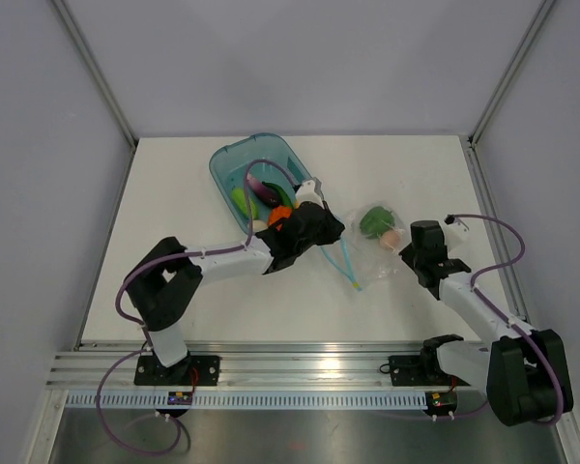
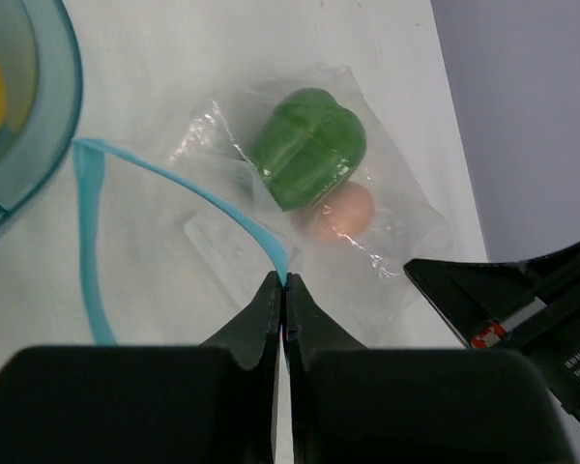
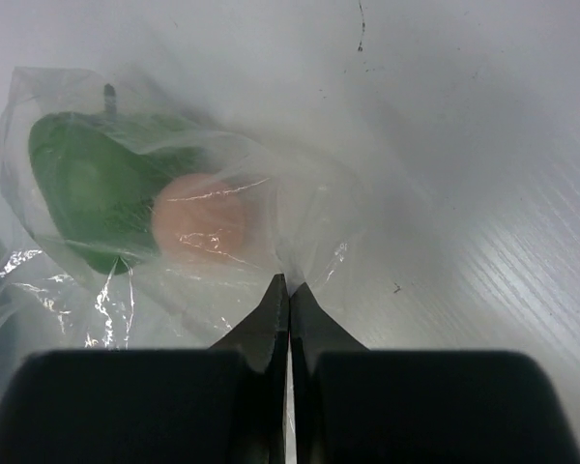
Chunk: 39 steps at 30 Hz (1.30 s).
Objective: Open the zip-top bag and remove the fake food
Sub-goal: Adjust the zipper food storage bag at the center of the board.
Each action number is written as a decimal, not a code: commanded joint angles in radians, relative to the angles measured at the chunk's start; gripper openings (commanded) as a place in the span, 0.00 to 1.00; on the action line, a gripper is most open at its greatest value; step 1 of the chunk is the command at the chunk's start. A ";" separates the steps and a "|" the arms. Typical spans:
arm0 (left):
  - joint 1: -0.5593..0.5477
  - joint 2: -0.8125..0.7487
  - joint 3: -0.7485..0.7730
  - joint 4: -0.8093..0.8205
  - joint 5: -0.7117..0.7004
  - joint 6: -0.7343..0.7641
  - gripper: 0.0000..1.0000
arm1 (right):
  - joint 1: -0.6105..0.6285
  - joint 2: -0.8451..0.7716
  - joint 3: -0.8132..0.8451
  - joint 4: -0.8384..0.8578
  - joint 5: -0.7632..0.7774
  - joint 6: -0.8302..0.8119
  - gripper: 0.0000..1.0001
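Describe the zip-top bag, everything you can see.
Clear, crinkly thin plastic zip-top bag lying on the table, right of the teal tub. Its light blue zip strip is parted into a V. Inside: a green pepper and a pinkish piece. The left gripper pinches the strip; the right gripper pinches the plastic at the opposite edge.

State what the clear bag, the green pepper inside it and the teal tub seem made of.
The clear crinkly bag: thin glossy plastic film, creased and glinting; green toy pepper: probably moulded plastic, smooth sheen; translucent teal tub: likely rigid plastic, see-through wall.
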 commanded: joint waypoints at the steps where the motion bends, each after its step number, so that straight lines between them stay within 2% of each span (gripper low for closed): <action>1: 0.068 -0.030 -0.011 0.039 0.059 -0.035 0.00 | 0.003 -0.041 -0.008 -0.002 0.048 0.084 0.00; 5: 0.126 -0.074 -0.089 0.101 0.107 -0.075 0.00 | 0.003 -0.054 -0.017 -0.030 0.085 0.133 0.00; 12: 0.172 -0.102 -0.103 0.114 0.148 -0.066 0.00 | 0.004 -0.068 -0.029 -0.005 0.030 0.109 0.01; 15: 0.172 -0.105 -0.109 0.139 0.174 -0.068 0.00 | 0.004 -0.109 -0.049 0.010 0.036 0.099 0.14; 16: 0.173 -0.105 -0.112 0.150 0.182 -0.066 0.00 | 0.006 -0.118 -0.051 0.009 0.039 0.092 0.25; 19: 0.166 -0.101 -0.118 0.176 0.211 -0.072 0.00 | 0.006 -0.147 -0.051 0.001 0.052 0.076 0.44; 21: 0.156 -0.097 -0.117 0.182 0.216 -0.072 0.00 | 0.006 -0.160 -0.049 0.009 0.050 0.057 0.49; 25: 0.133 -0.105 -0.114 0.176 0.210 -0.060 0.00 | 0.004 -0.160 -0.025 0.007 0.056 -0.017 0.51; 27: 0.119 -0.113 -0.114 0.173 0.199 -0.039 0.00 | 0.004 -0.155 -0.022 0.041 0.023 -0.049 0.66; 28: 0.114 -0.120 -0.114 0.173 0.196 -0.022 0.00 | 0.004 -0.158 -0.032 0.080 -0.082 -0.150 0.67; 29: 0.110 -0.123 -0.114 0.171 0.194 -0.011 0.00 | 0.006 -0.164 -0.037 0.107 -0.102 -0.164 0.70; 30: 0.099 -0.125 -0.111 0.171 0.196 0.001 0.00 | 0.004 -0.175 -0.042 0.122 -0.100 -0.165 0.81; 31: 0.094 -0.128 -0.109 0.167 0.194 0.023 0.00 | 0.006 -0.183 -0.052 0.125 -0.079 -0.174 0.87; 36: 0.056 -0.143 -0.112 0.170 0.188 0.066 0.00 | 0.004 -0.230 -0.074 0.139 -0.047 -0.175 0.96; 39: 0.035 -0.151 -0.111 0.164 0.182 0.086 0.00 | 0.004 -0.232 -0.074 0.136 -0.033 -0.171 0.97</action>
